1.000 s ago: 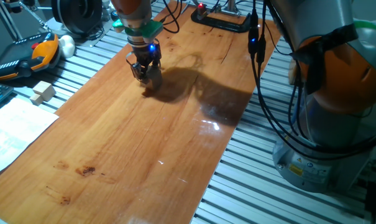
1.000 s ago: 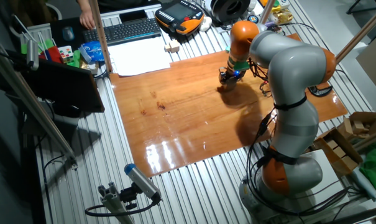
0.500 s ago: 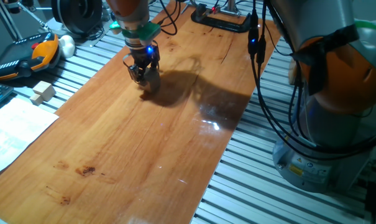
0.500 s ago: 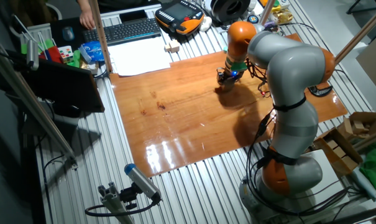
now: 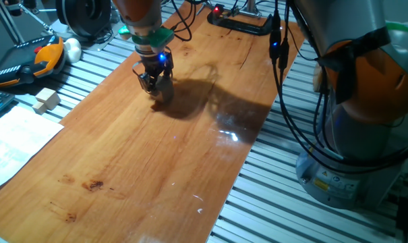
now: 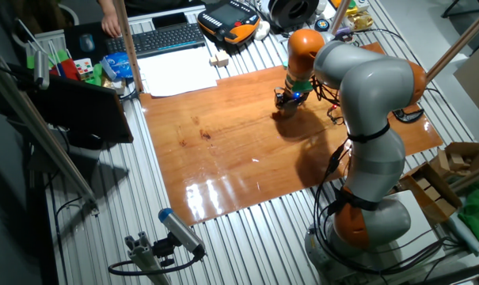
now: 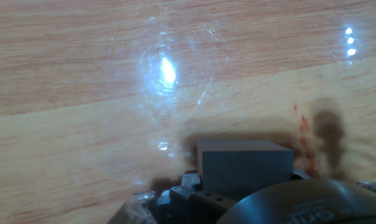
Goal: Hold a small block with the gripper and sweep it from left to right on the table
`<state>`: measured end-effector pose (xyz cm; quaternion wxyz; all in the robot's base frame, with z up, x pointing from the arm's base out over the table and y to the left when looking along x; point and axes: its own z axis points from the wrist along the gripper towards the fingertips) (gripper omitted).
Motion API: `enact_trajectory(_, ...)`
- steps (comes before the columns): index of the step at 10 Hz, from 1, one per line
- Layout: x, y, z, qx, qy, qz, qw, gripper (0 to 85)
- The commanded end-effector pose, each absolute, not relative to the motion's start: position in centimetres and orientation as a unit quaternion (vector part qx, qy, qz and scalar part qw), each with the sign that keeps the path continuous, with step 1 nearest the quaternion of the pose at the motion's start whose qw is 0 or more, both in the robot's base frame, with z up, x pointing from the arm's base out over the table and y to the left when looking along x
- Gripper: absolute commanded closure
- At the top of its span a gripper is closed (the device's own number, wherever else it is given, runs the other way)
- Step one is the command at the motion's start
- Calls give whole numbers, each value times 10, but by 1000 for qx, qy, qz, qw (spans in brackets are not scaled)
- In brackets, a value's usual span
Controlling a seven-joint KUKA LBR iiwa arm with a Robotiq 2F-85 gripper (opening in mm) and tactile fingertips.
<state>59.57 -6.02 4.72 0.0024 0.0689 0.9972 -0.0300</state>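
Since a second ago the gripper point(image 5: 156, 84) has slid slightly down the table point(image 5: 143, 155) toward its near end. Its jaws are closed on the small block point(image 7: 245, 167), a cube with no long axis, faces square to the fingers, at the board's surface. The arm points straight down.

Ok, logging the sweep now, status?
End effector shut on small block, low at the table. Board ahead of it bare in hand view. Black clamp sits at the far end.

Block point(image 7: 243, 165) in claw point(image 5: 156, 85) – on table point(image 5: 156, 162).
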Motion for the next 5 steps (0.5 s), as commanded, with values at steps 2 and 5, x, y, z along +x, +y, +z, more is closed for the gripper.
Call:
enact_trajectory(2,594,-57,46,72,997,-30,2,203)
enact_trajectory(5,592,-51,44,76,997,-28,2,207)
